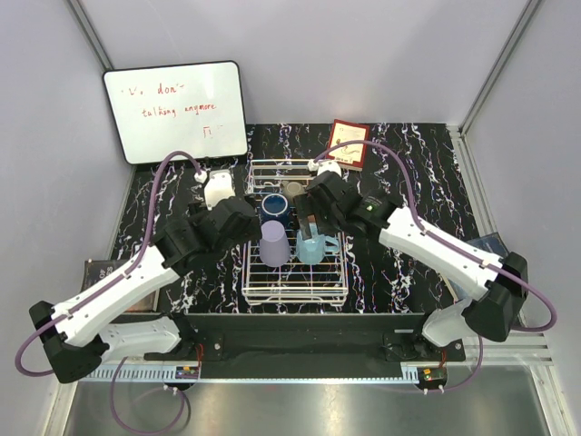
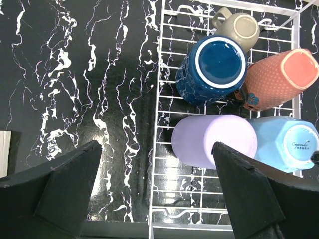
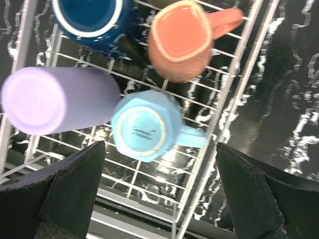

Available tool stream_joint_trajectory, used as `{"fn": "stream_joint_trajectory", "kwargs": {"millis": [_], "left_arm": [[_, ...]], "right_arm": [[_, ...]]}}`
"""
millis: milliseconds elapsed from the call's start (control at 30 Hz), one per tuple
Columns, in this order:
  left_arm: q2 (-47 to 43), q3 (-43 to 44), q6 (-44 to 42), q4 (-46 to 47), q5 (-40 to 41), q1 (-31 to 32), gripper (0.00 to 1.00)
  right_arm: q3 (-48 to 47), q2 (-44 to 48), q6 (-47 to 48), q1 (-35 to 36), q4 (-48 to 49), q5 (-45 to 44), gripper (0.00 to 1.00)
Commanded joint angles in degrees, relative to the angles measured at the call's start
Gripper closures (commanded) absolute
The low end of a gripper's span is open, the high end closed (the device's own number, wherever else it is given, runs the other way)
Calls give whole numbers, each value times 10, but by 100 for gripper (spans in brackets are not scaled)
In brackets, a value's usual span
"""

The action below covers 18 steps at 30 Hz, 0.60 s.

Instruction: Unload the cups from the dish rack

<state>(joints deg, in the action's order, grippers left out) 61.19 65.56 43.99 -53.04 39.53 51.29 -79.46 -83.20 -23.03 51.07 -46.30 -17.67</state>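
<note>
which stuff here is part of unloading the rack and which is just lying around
For the job: dish rack, lavender tumbler, light blue mug, dark blue cup, salmon mug, grey-beige mug.
Lying about: whiteboard, red-bordered card.

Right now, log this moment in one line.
cups: five in rack | left gripper: open near lavender cup | right gripper: open near light-blue mug
</note>
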Motion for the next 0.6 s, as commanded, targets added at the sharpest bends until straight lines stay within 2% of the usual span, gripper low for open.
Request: {"fn": "stream_joint_trajectory", "kwargs": {"millis": [0, 333, 567], "left_arm": [[-15, -13, -7, 17, 14, -1, 1], [-12, -24, -7, 18, 5, -1, 1], [-7, -25, -9, 17, 4, -1, 1]], "right_arm": [[14, 0, -15, 11, 37, 34, 1], [30, -53, -21, 25, 60, 45, 0], [16, -96, -15, 25, 68, 22, 0]]}}
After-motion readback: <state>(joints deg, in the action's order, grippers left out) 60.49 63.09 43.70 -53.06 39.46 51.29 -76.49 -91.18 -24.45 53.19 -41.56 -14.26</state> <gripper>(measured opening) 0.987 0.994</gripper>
